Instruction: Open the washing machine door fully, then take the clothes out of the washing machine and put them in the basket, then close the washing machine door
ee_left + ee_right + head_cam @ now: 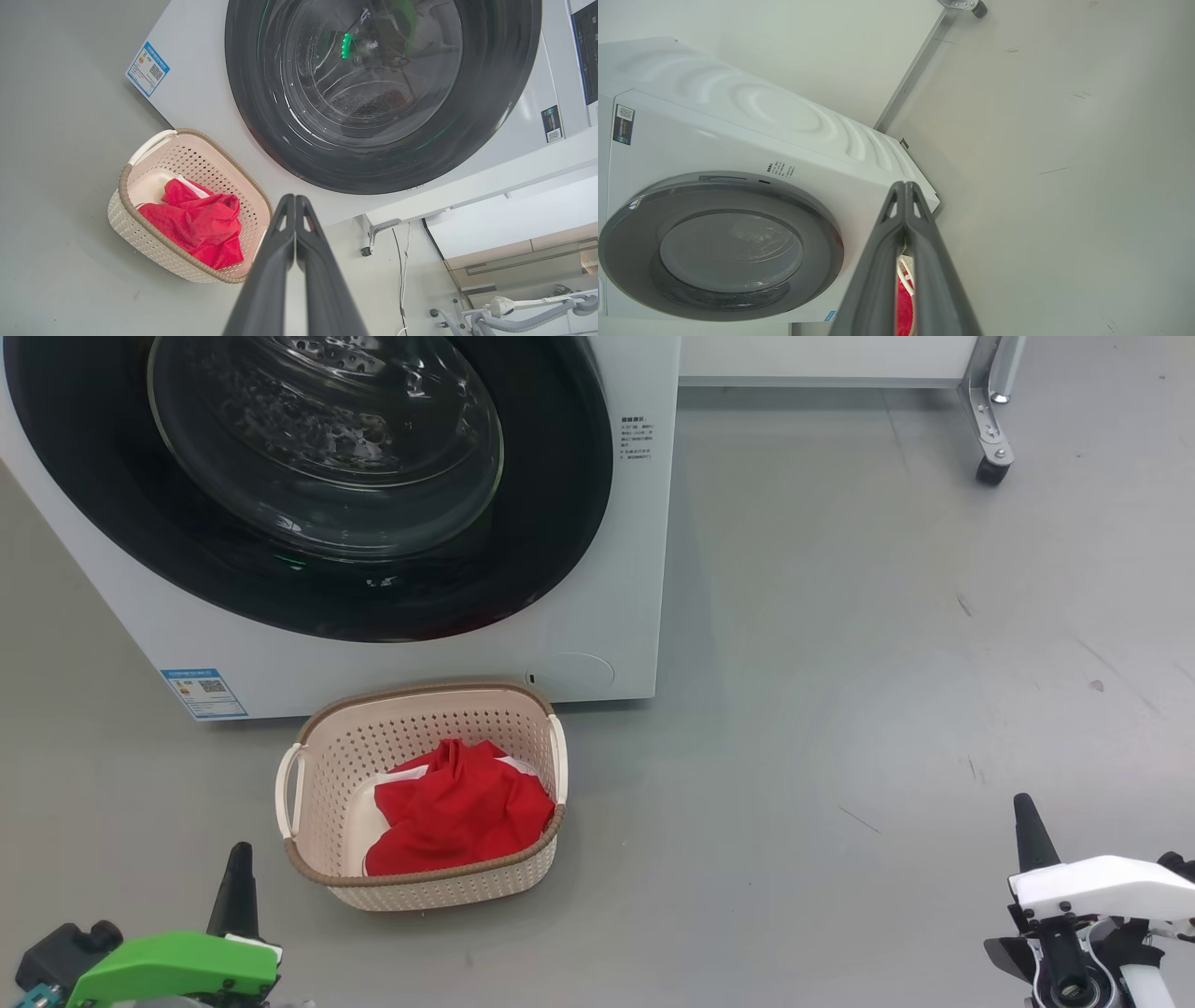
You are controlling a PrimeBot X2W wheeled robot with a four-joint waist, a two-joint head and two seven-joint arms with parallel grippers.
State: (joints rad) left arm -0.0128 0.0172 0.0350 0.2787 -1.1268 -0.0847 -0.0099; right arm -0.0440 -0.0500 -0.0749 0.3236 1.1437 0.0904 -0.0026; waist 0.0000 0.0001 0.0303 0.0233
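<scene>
Door (327,457) seems latched; clothes (457,807) in basket (420,693) ahead of left pincer (295,200); it and right pincer (906,186) pressed together, empty; done.

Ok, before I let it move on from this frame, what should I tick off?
1. Washing machine door sits flush against the front of the washing machine: ok.
2. Door latched: cannot tell.
3. Drum behind the glass, with no red cloth seen in it: ok.
4. Clothes lie inside the basket, nothing hanging over its rim: ok.
5. Left gripper shut, holding nothing, apart from door and basket: ok.
6. Right gripper shut, holding nothing, apart from the machine: ok.
</scene>
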